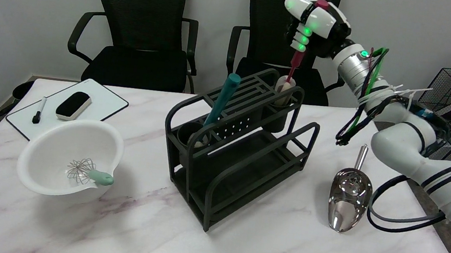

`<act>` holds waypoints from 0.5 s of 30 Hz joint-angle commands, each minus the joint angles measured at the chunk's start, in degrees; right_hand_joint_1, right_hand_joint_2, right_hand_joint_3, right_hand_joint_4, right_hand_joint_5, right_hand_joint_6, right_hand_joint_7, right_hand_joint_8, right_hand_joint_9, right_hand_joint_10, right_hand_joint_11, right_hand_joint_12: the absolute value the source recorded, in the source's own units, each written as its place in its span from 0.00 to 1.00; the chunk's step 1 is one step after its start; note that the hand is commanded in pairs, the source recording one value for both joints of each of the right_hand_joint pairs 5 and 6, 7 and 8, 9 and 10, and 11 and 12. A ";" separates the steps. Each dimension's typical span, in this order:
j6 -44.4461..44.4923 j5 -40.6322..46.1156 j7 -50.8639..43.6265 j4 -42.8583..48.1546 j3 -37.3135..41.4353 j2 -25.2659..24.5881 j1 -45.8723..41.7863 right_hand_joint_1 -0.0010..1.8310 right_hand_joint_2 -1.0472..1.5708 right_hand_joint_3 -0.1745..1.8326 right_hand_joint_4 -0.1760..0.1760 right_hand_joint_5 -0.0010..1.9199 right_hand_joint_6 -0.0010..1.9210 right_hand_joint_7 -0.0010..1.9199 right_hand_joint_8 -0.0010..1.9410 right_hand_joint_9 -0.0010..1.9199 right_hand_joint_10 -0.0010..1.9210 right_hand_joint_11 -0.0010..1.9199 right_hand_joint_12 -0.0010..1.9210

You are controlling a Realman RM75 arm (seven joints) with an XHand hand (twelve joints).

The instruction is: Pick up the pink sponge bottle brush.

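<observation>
Gripping pink sponge bottle brush [292,72] by its handle: right hand [313,26], fingers clenched; sponge partly inside rack [232,144] cup.

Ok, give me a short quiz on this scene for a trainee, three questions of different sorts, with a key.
1. True or false: the right hand grips the pink brush by its handle.
2. Multiple choice: where is the brush's sponge end? A. lying on the table; B. partly raised from the rack's far cup; C. in the bowl.
3. Fill in: the whisk lies in the ____.

Key: 1. True. 2. B, its lower part is still behind the cup's rim. 3. Bowl.
</observation>
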 commanded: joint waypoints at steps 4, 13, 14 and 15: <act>2.62 1.14 0.20 9.26 10.53 2.40 -2.90 0.61 0.96 0.38 0.50 1.00 1.00 1.00 0.99 1.00 1.00 1.00 1.00; 7.15 1.40 -0.28 13.96 26.09 2.15 -17.24 0.61 0.96 0.38 0.50 1.00 1.00 1.00 0.99 1.00 1.00 1.00 1.00; 7.96 1.40 -0.28 13.98 28.22 1.86 -19.74 0.61 0.96 0.38 0.50 1.00 1.00 1.00 0.99 1.00 1.00 1.00 1.00; 9.12 1.40 -0.28 13.80 30.48 1.37 -22.56 0.61 0.96 0.38 0.50 1.00 1.00 1.00 0.99 1.00 1.00 1.00 1.00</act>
